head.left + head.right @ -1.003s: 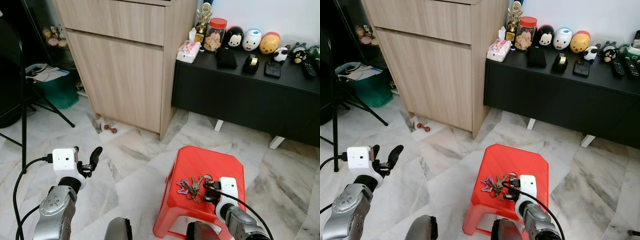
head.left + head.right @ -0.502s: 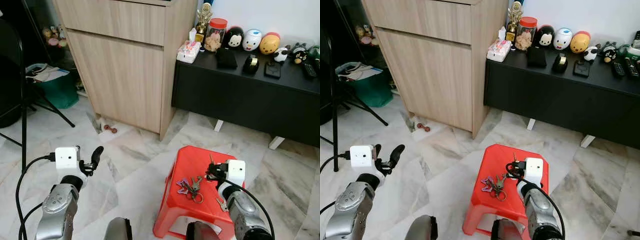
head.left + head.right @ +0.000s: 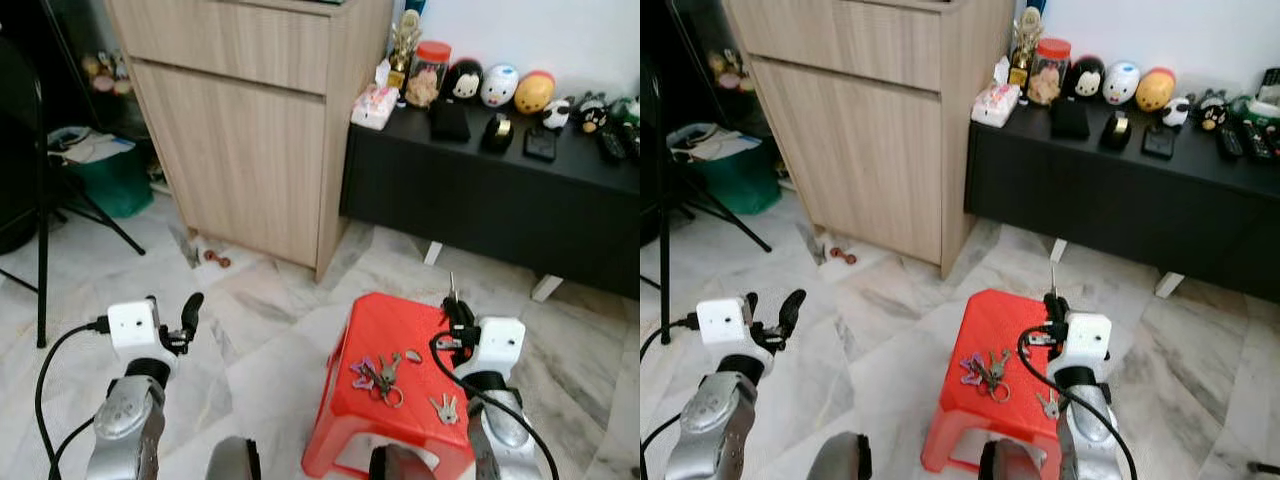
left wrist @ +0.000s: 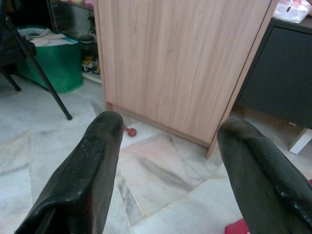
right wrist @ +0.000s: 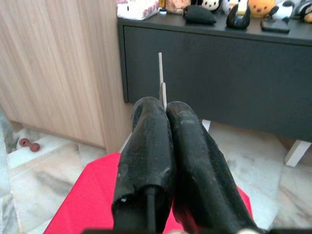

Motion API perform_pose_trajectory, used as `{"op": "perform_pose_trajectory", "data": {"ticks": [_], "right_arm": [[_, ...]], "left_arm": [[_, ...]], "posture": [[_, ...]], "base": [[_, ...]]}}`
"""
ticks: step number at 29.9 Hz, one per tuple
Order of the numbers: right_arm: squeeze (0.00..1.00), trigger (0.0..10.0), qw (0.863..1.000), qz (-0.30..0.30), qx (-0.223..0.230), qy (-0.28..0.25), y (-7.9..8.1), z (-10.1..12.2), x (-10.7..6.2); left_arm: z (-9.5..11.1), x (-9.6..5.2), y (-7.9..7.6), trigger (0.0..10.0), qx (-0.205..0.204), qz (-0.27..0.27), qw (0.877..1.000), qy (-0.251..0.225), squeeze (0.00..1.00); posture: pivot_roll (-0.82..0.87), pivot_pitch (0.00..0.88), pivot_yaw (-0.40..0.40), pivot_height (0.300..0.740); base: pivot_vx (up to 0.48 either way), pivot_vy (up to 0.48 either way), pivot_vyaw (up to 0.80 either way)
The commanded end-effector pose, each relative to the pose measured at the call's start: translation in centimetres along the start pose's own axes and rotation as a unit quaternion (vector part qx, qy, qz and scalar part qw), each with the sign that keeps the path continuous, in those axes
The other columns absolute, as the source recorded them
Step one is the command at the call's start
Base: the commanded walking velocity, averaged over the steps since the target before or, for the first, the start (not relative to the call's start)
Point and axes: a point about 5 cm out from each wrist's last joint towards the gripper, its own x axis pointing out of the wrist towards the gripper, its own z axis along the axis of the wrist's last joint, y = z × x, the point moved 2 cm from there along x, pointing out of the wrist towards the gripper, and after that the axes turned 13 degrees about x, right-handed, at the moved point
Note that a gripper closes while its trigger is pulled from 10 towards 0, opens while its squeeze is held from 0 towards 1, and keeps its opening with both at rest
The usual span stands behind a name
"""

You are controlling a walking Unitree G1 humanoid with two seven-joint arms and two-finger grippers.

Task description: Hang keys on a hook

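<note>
Right end effector (image 3: pixel 455 318), pinched closed on a thin key (image 5: pixel 160 78), is raised above the red stool (image 3: pixel 400 330); hanging remains undone.

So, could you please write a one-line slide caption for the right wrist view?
Right gripper shut on a thin metal key above the red stool.

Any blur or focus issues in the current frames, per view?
Left and right eye views: slightly soft overall, keys on the red stool still legible. Left wrist view: sharp cabinet, near fingers soft. Right wrist view: background clear, the right gripper close up and blurred.
</note>
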Motion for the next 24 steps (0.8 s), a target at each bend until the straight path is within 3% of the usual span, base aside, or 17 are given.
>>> {"op": "perform_pose_trajectory", "data": {"ticks": [1,12,24], "right_arm": [[0.0,10.0,1.0,-0.001,-0.007,-0.01,0.04,0.59,0.0],[0.0,10.0,1.0,-0.014,-0.018,-0.001,-0.14,0.8,0.16],[0.0,10.0,1.0,-0.016,-0.01,0.012,0.11,0.45,-0.02]], "left_arm": [[-0.6,-0.24,-0.24,10.0,-0.004,0.001,1.0,0.008,0.0],[-0.62,-0.26,-0.07,10.0,-0.004,0.005,1.0,0.003,0.0],[-0.51,-0.15,0.04,10.0,-0.004,0.002,1.0,-0.001,0.0]], "posture": [[0.03,0.002,-0.085,0.621],[0.03,0.0,-0.089,0.621],[0.03,0.0,-0.086,0.621]], "base": [[0.0,0.0,0.0],[0.0,0.0,0.0],[-0.303,0.0,0.0]]}}
